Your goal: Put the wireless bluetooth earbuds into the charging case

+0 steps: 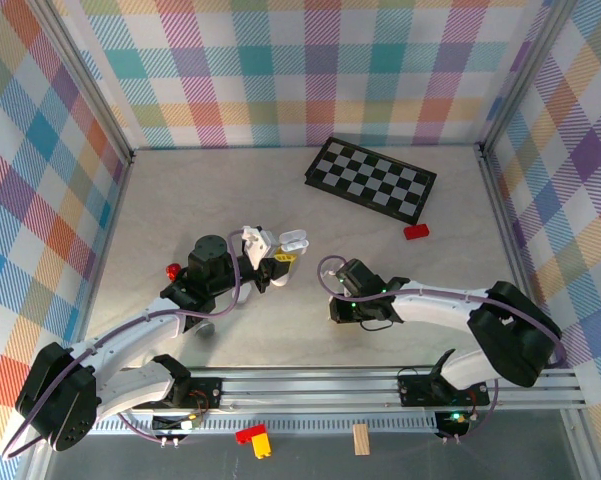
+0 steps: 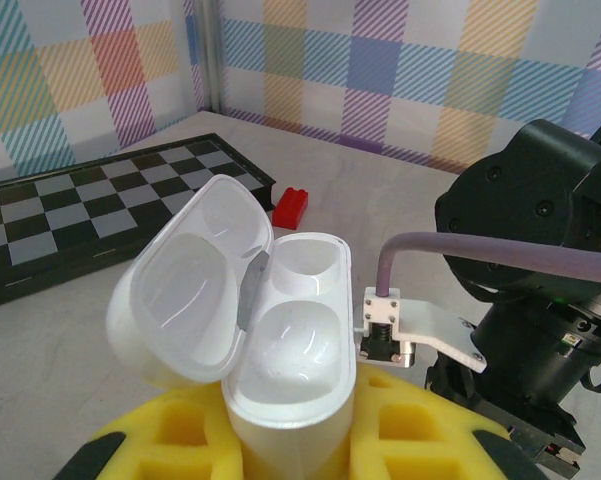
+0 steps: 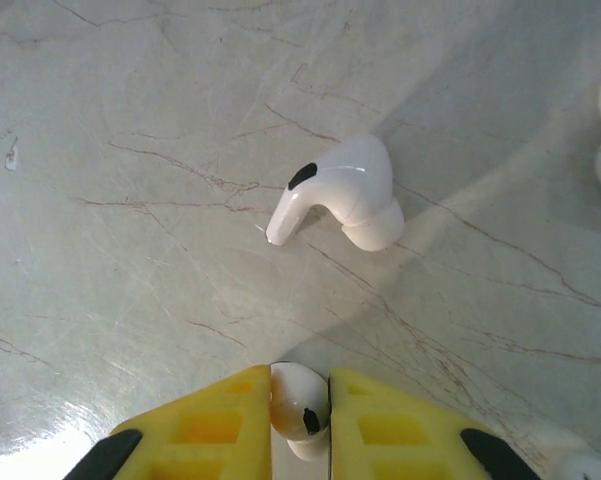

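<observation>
Plaid walls (image 1: 330, 70) surround veined tabletop (image 1: 230, 190) holding earbud (image 3: 345, 190).

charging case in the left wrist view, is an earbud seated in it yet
No, both wells of the open charging case show bare white plastic.

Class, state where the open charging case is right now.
The charging case stands lid-open between the yellow fingers of the left gripper in the left wrist view, the red block and chessboard beyond it.
</observation>
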